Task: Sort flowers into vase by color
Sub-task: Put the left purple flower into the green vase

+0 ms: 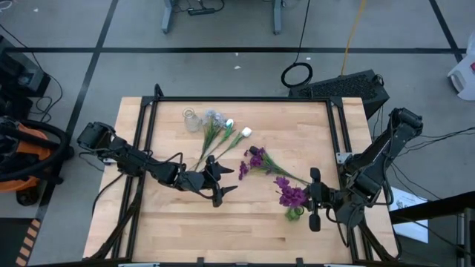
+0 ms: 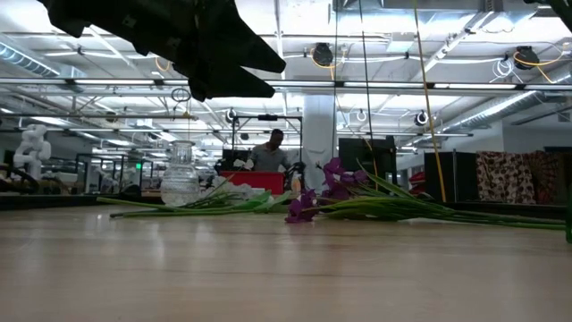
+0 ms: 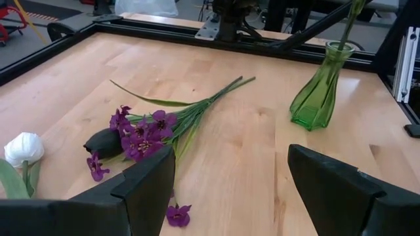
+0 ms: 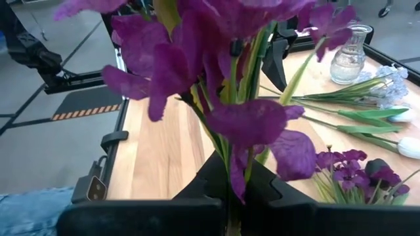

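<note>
Mid-table, left claw [image 1: 220, 183] beside flowers [image 1: 254, 160]

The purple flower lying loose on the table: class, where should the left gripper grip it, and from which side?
Grip the purple flower on its thin green stalk, just behind the blooms. It lies flat, stalk pointing toward the green vase, so probably come from above, fingers either side. The left gripper is open nearby; the right gripper holds another purple stem at the vase.
</note>
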